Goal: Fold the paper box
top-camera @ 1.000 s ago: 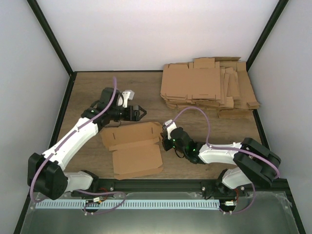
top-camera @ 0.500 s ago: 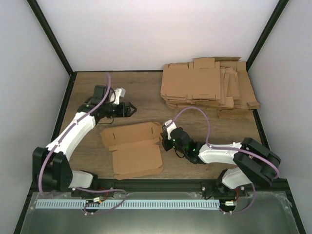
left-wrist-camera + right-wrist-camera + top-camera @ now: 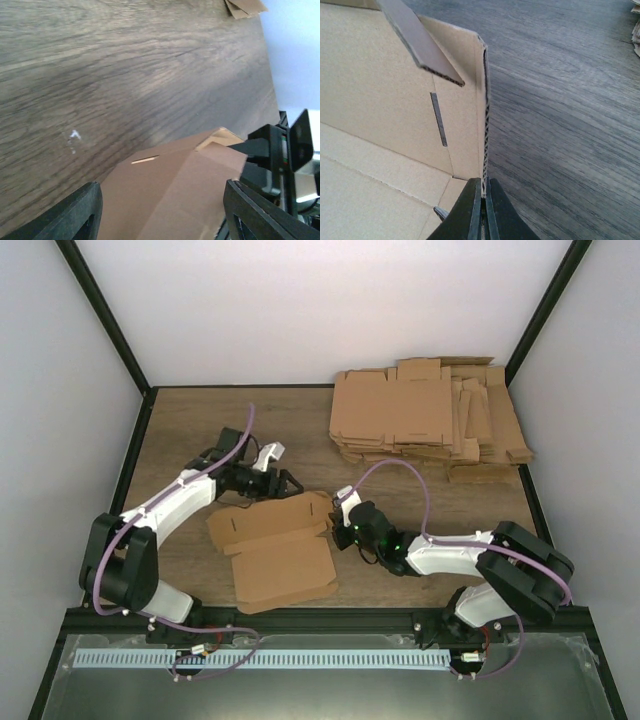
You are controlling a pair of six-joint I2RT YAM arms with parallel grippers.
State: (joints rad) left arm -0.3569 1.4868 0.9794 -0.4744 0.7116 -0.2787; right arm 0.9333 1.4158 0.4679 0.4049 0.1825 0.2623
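The paper box (image 3: 272, 545) is a half-folded brown cardboard piece at the table's near middle, its far panel raised. My right gripper (image 3: 341, 526) is at the box's right end. In the right wrist view it (image 3: 483, 192) is shut on the thin corrugated edge of an upright side flap (image 3: 470, 115). My left gripper (image 3: 288, 483) hovers over the box's far edge. Seen from the left wrist, it (image 3: 162, 187) is open, and the slitted brown panel (image 3: 175, 185) lies between and beyond its fingers without touching them.
A pile of flat cardboard blanks (image 3: 430, 420) fills the back right corner; its tip shows in the left wrist view (image 3: 245, 6). Black frame posts and white walls bound the wooden table (image 3: 180, 430). The right arm's body (image 3: 280, 155) shows at the left wrist view's right edge.
My left gripper swung left, then came back right and down to the box's far edge, its jaws narrowing. The right gripper has not moved, but the box has turned slightly.
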